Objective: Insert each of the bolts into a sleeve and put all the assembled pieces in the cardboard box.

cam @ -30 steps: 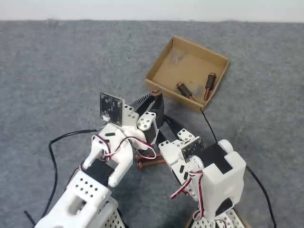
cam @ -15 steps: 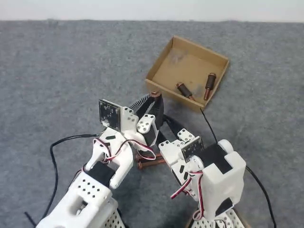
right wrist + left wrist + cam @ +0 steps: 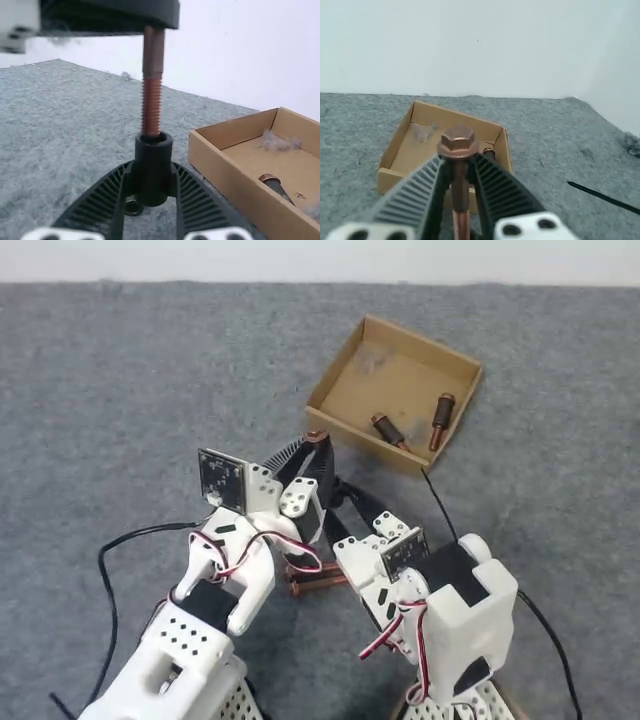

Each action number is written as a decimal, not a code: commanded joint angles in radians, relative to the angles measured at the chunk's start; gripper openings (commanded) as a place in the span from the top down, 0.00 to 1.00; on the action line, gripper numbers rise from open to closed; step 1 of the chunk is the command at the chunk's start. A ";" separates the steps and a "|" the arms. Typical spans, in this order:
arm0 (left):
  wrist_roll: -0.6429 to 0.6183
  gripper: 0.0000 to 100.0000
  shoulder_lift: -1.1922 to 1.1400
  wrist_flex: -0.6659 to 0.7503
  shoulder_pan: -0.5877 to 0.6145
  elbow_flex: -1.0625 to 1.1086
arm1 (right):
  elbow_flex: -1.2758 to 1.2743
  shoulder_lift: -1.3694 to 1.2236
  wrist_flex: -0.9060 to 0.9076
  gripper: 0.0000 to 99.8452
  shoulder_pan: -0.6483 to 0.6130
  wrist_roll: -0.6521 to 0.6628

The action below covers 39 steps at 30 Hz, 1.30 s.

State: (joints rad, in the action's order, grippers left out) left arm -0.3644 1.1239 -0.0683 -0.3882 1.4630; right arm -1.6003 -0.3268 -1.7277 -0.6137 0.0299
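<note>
Left arm has drifted left, left gripper (image 3: pixel 457 164) clamped on the bolt (image 3: pixel 456 143), its tip just inside the sleeve (image 3: pixel 152 162) pinched by the right gripper (image 3: pixel 151 184) just in front of the cardboard box. Any tilt could jam the threads.

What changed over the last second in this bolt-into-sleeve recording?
The left arm's wrist drifted toward the left of the high view, carrying the head of the bolt in the left claw slightly that way. Nothing was grasped or released. The right claw with its sleeve, the cardboard box, its two assembled pieces and the two loose bolts on the carpet kept their places.
</note>
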 commanded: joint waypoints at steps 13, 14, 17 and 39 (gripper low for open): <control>0.009 0.99 0.032 0.089 -0.005 0.021 | -0.032 0.062 -0.033 0.99 0.002 -0.003; 0.009 0.99 0.032 0.089 -0.015 0.021 | -0.032 0.062 -0.031 0.99 0.002 -0.003; 0.011 0.99 0.032 0.087 -0.054 0.019 | -0.032 0.062 -0.031 0.99 0.004 -0.003; 0.011 0.99 0.031 0.084 -0.057 0.125 | -0.032 0.062 -0.031 0.99 0.033 -0.002</control>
State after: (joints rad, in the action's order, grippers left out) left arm -0.3567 1.1270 -0.0084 -0.4296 1.5842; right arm -1.6003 -0.3284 -1.7277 -0.6137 0.0299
